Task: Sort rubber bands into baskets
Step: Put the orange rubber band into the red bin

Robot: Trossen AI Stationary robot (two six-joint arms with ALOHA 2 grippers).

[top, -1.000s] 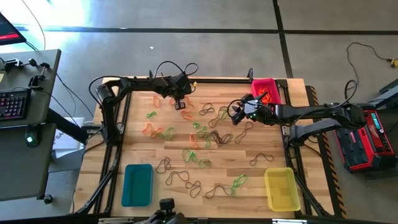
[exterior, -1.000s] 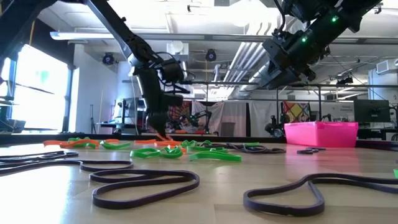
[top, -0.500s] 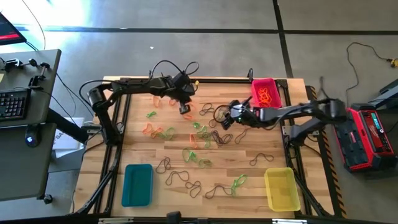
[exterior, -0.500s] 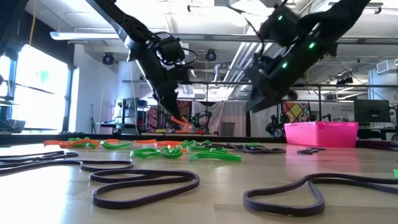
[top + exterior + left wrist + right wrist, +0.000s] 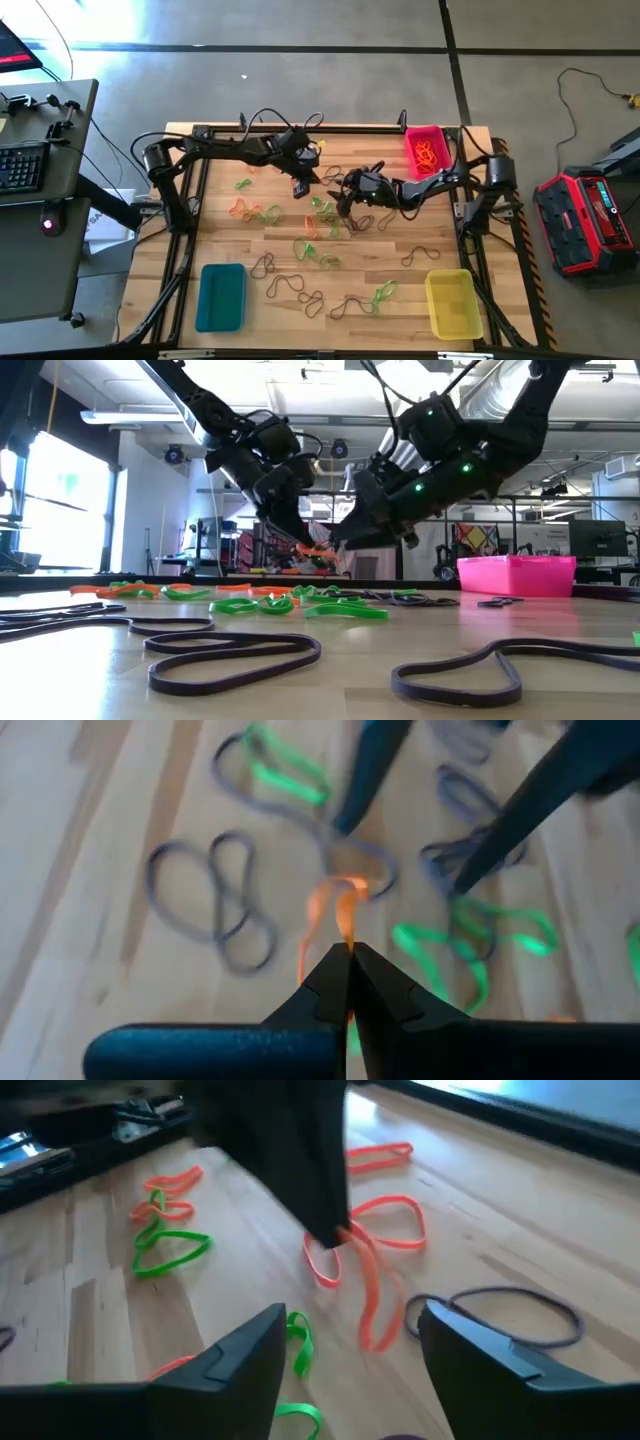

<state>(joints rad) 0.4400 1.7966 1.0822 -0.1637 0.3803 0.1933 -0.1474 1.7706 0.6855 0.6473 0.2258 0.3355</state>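
Observation:
My left gripper (image 5: 301, 189) is shut on an orange rubber band (image 5: 335, 906), above the table's far middle. My right gripper (image 5: 345, 196) stands open close beside it; its two fingers (image 5: 238, 1365) flank the hanging band (image 5: 362, 1285) without touching it. Many more orange, green and dark rubber bands (image 5: 318, 228) lie flat on the wooden table. The pink basket (image 5: 412, 136) at the far right holds orange bands. The teal basket (image 5: 221, 297) and the yellow basket (image 5: 452, 303) stand along the near edge. My left gripper pinches one end of the orange loop (image 5: 346, 942) between its two fingertips. The fingers slant down from the table's left. The band hangs slack below them (image 5: 316, 550), clear of the table.
Loose bands crowd the table's middle (image 5: 300, 245) right below both grippers. Dark bands (image 5: 235, 650) lie toward the near edge. A black frame rail (image 5: 350, 129) runs along the far edge. A desk with a keyboard (image 5: 22, 165) stands off the table's left.
My left gripper has risen with the orange band, tipped less steeply and gone toward the table's middle; the band now hangs clear of the table. My right gripper has come down from beside the pink basket toward the table's left, up to the left gripper.

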